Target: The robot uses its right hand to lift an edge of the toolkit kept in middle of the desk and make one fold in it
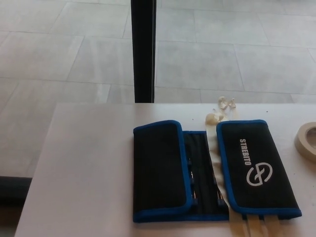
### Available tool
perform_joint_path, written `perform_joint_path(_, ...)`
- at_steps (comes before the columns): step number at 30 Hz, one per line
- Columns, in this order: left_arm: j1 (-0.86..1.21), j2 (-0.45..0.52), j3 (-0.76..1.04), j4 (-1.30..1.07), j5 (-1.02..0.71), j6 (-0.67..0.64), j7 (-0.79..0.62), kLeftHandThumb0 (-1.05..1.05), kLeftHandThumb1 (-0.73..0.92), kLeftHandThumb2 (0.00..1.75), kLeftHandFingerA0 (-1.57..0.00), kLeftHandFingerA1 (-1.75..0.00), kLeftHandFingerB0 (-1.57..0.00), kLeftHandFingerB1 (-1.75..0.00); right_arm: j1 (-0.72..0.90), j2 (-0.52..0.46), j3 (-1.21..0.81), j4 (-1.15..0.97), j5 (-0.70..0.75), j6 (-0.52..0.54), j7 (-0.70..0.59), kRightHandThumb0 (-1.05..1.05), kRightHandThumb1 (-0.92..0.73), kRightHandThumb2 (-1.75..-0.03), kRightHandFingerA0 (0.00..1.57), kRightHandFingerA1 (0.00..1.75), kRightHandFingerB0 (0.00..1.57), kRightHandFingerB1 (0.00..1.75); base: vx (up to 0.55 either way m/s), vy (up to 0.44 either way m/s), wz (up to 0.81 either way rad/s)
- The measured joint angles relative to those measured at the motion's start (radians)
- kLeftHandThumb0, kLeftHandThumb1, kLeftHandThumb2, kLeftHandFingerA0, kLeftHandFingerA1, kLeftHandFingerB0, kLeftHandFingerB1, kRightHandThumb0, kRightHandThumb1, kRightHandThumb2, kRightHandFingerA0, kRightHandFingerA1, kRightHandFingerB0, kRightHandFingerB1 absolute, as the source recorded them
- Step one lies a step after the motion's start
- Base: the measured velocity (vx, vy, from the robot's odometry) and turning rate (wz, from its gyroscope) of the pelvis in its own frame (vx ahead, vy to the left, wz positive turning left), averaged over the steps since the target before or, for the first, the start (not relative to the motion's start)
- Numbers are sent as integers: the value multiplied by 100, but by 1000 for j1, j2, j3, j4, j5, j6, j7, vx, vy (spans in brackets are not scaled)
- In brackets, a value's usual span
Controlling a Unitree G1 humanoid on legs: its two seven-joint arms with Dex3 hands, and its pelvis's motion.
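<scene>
The toolkit [212,170] is a black fabric roll with blue trim, lying on the white desk [84,173]. Its left flap [159,168] is folded over towards the middle. Its right panel [256,165], printed with a white logo and lettering, lies flat, also turned over the middle. Between them an open strip [202,173] shows tool pockets. Neither robot hand appears in the head view.
A roll of beige tape [307,139] sits at the desk's right edge. Small pale plastic pieces [219,111] lie just behind the toolkit. A black vertical post [143,49] stands behind the desk, over a grey tiled floor.
</scene>
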Motion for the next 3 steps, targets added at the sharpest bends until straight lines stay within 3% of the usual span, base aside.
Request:
perform_joint_path(1,0,-1,3,0,0,0,0,-83,92,71,-54,-64,-39,-49,7,6,-7,17,0,-15,-8,-74,-63,-111,70,114,7,69,0,0,0)
perform_joint_path(3,1,-2,7,0,-1,0,0,-84,92,72,-56,-66,-38,-49,13,14,-16,40,0,-36,-17,-73,-65,-112,73,114,15,74,0,0,0)
